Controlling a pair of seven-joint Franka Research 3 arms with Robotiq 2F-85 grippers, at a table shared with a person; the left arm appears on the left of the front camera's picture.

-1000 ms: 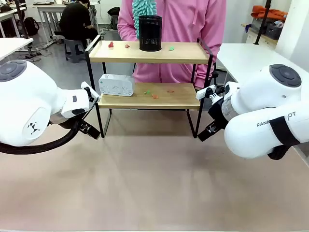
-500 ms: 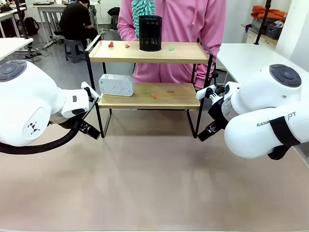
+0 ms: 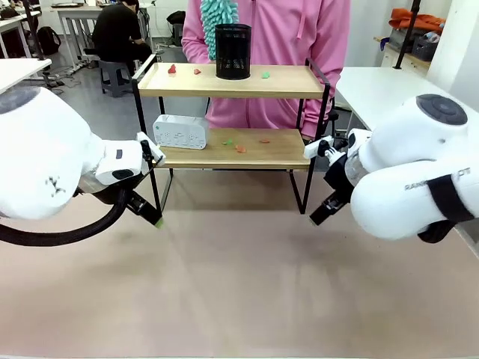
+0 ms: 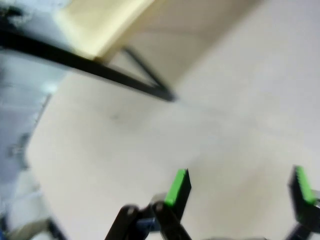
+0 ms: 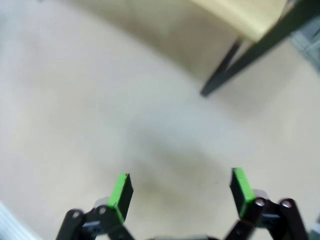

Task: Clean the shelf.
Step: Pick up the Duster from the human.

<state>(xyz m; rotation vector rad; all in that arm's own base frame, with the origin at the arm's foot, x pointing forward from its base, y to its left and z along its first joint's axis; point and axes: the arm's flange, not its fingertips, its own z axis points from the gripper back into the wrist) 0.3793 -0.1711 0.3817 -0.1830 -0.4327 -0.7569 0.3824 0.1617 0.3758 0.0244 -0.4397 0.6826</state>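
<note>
Shelf [image 3: 292, 81] judged rigid and light, its cup [image 3: 233, 51] liable to topple; grip the black side rails [image 3: 146, 65]; both arms' jaws wide, empty.

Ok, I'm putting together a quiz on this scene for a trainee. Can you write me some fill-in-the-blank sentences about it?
The black mesh cup stands on the shelf's ____ board.
The white box sits on its ____ board.
The left gripper and the right gripper both have jaws ____.
Missing: top; lower; open.
</note>
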